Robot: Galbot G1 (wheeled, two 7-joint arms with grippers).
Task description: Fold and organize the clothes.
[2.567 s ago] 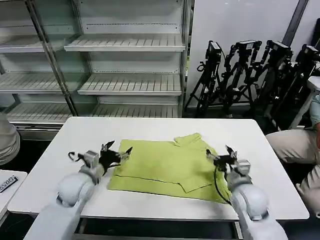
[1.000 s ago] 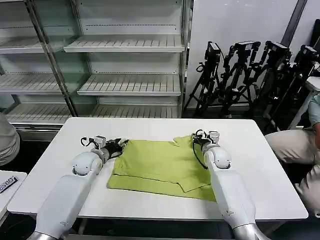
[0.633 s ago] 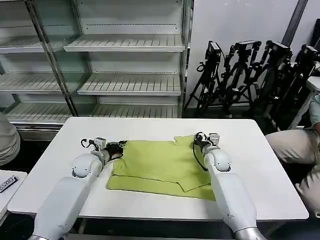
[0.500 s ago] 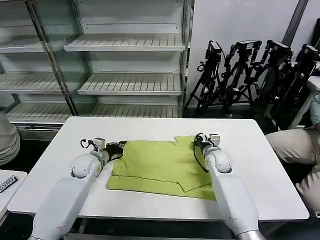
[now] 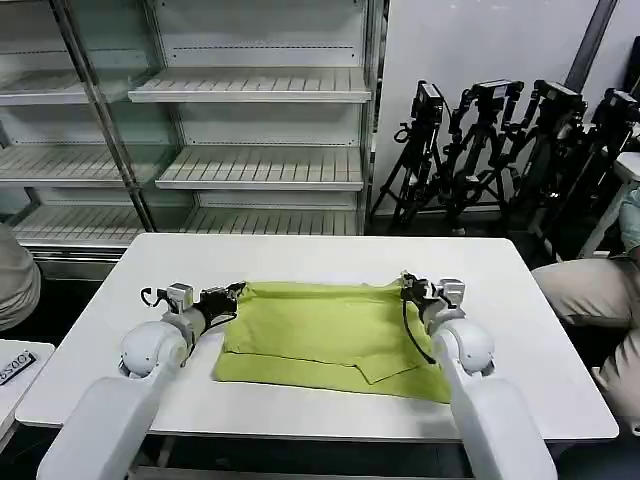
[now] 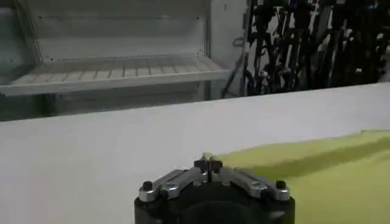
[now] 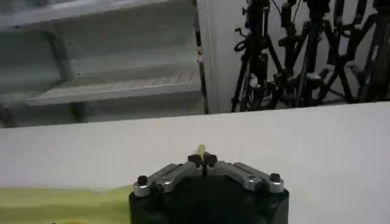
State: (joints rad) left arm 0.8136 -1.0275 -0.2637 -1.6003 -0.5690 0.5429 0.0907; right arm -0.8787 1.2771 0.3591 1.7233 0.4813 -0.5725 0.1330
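The clothes, one lime yellow-green T-shirt, lie partly folded on the white table. My left gripper is shut on the shirt's far left corner. My right gripper is shut on its far right corner. The far edge runs taut and straight between them, slightly raised. In the left wrist view the left gripper pinches green cloth, and the shirt spreads off to one side. In the right wrist view a sliver of green sticks out of the closed right gripper, with the shirt at the frame's lower corner.
Empty metal shelving stands behind the table. Black tripods crowd the back right. A seated person is at the right edge, and another person's sleeve is at the left. A low side surface holds a small device.
Both grippers went from the near side to the shirt's far corners and shut on them. They have since drawn slightly outward and nearer, lifting and straightening the far edge.
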